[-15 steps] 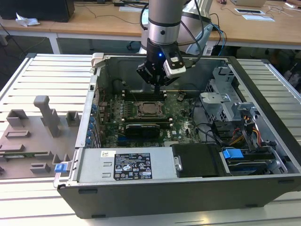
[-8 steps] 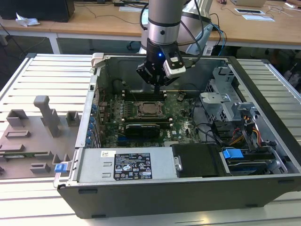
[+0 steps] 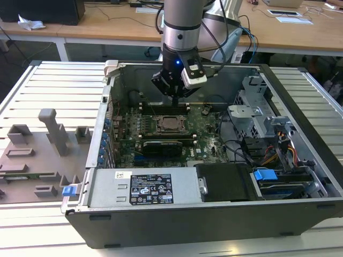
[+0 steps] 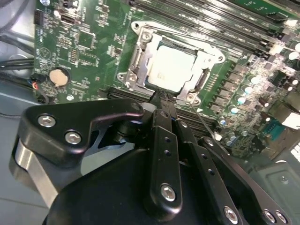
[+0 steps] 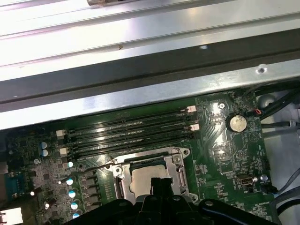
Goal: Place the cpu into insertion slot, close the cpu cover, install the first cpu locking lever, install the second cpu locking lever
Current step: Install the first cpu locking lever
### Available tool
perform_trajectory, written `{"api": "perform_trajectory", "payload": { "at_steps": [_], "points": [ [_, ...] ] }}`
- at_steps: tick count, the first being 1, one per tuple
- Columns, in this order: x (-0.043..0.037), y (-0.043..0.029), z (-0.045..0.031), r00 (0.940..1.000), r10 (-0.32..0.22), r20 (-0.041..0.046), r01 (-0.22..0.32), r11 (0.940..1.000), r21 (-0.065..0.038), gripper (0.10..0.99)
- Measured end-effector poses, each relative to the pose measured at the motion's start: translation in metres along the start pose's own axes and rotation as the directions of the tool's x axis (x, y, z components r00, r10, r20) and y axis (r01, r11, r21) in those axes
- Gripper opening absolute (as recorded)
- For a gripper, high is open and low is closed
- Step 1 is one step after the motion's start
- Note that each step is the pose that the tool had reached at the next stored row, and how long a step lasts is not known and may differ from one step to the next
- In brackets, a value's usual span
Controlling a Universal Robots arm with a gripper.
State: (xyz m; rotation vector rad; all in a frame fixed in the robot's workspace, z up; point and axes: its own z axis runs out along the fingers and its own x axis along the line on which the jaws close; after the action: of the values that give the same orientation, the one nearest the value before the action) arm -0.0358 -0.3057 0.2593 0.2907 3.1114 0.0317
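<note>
I count one cpu (image 4: 172, 70), seated in the single insertion slot (image 4: 200, 83) with one cpu cover (image 4: 202, 60) lowered around it. It lies just below my claw (image 4: 161, 95), off its tips. The claw is clenched on nothing.

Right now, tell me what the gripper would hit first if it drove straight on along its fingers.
The gripper would likely meet the cpu, or the cpu cover at its near edge; depth is unclear.
</note>
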Motion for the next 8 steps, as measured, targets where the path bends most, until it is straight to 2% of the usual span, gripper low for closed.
{"api": "perform_trajectory", "payload": {
  "at_steps": [4,8],
  "points": [
    [0.0102,-0.0019,0.0007,1.0,0.0,-0.0004,0.0,1.0,-0.002,0.106],
    [0.0334,-0.0061,0.0015,1.0,0.0,-0.0005,0.0,1.0,-0.005,0.106]
  ]
}}
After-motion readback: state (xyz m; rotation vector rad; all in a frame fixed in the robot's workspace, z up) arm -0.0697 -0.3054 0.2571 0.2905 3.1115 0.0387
